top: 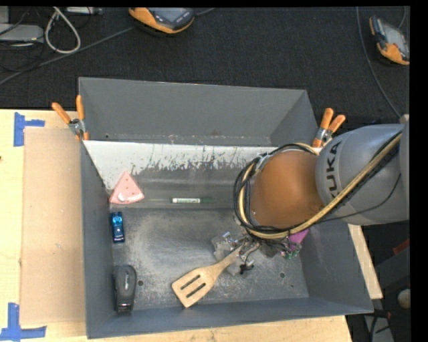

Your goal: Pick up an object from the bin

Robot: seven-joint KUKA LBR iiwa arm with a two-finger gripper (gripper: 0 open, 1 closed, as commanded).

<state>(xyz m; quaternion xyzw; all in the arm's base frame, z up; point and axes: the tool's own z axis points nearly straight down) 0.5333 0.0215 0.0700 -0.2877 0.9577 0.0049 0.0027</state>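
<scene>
Surroundings: dark black textured floor fills the top of the view, behind the bin. White looped cable lies on it top left, just beside a flat pale grey item at the edge. One orange-and-black rounded device sits top centre, cut off by the frame; a second similar one top right. Thin dark cable runs down the floor near it. Lighting even, no hard shadows.
</scene>
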